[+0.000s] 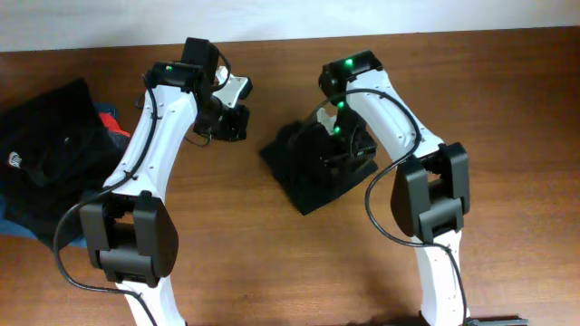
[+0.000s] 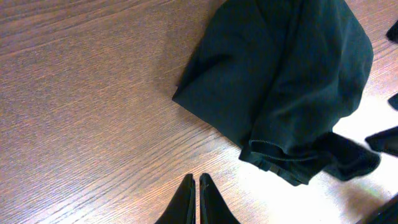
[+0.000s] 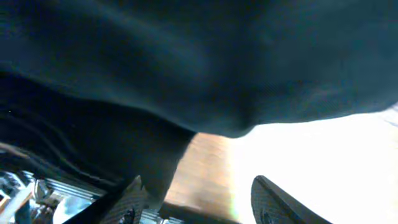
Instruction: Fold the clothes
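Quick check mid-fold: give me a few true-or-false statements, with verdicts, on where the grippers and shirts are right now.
1. The left gripper is shut with nothing in it. True.
2. The left gripper touches the shirt at the centre. False: it is over bare table, apart from the shirt.
3. The right gripper has its fingers apart, right at the centre shirt. True.
4. The pile of black clothes lies at the table's right edge. False: it lies at the left edge, beyond the left arm.
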You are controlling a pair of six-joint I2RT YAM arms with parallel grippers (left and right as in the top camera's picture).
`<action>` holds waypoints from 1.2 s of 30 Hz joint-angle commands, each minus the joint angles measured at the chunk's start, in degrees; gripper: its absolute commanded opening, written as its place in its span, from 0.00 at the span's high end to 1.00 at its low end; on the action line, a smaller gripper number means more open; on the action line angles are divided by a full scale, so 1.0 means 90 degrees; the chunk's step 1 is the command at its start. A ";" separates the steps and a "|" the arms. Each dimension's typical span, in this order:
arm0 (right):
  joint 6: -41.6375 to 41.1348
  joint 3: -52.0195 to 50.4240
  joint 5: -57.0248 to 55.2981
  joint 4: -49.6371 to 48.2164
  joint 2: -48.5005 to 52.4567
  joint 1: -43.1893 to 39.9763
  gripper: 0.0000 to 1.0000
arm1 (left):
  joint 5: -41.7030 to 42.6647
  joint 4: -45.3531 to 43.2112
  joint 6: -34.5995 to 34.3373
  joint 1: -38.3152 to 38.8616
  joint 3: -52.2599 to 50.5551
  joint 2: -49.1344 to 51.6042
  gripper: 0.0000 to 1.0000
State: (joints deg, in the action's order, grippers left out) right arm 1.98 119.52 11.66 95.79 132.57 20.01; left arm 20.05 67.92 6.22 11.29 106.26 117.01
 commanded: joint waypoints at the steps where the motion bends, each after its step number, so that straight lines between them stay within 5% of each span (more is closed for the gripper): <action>1: 0.0114 0.0070 0.0185 -0.0172 -0.0126 0.0228 0.39 | -0.0024 -0.0005 -0.0010 0.0019 -0.0005 -0.0017 0.95; 8: 0.0114 0.0066 0.0185 -0.0287 -0.0117 0.0532 0.36 | -0.0046 0.0024 -0.0010 0.0019 -0.0005 -0.0017 0.96; 15: 0.0087 0.0209 -0.0114 -0.0413 -0.0126 0.0425 0.57 | 0.0364 -0.0090 0.0075 0.0063 -0.0002 -0.0017 0.96; 18: -0.0284 0.0627 -0.0588 -0.0306 -0.0219 0.0134 0.55 | 0.1226 -0.0333 0.0758 0.0233 -0.0002 -0.0017 0.99; 23: -0.0420 0.1345 -0.0702 -0.0066 -0.0476 -0.0539 0.46 | 0.1226 -0.0597 0.1132 0.0561 -0.0005 -0.0015 0.98; 26: -0.0415 0.1462 -0.0678 0.0175 -0.0525 -0.1064 0.43 | 0.1226 -0.0665 0.1129 0.0750 -0.0017 0.0070 0.76; 36: -0.0415 0.1433 -0.0639 0.0175 -0.0525 -0.1479 0.43 | 0.1124 -0.0588 0.1127 0.0843 -0.0041 0.1139 0.68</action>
State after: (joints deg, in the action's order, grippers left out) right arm -1.41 131.81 6.24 97.10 129.16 6.94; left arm 29.80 62.33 15.44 18.90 106.24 123.15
